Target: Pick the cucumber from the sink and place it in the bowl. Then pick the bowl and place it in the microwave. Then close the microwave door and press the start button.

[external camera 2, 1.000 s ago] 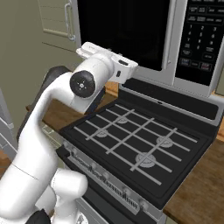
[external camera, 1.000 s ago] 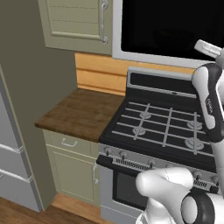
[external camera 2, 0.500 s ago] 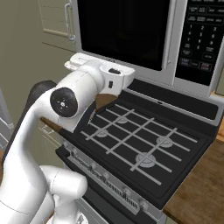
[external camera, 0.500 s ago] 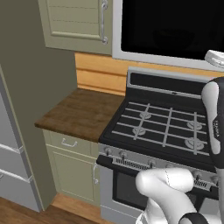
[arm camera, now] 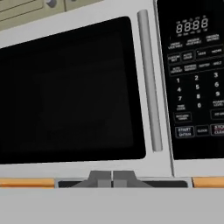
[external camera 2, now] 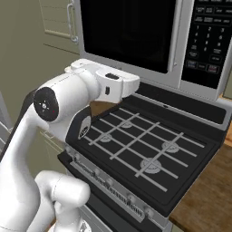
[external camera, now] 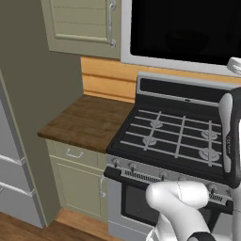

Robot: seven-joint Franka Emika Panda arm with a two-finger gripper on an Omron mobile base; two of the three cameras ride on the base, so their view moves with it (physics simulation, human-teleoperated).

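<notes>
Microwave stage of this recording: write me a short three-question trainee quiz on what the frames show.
1. True or false: the microwave door is shut.
2. The gripper is: A open, B shut with nothing held, C shut on a bowl.
3. What appliance sits below the microwave?

Key: 1 true. 2 B. 3 The range with gas burners.

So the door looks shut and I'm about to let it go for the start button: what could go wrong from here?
1. The start button is small and sits right beside other keys on the keypad, so a slightly off push could hit the wrong one.
2. The closed jaws of the gripper point below the microwave door, well left of the button; it must travel past the bar handle and might clip it.
</notes>
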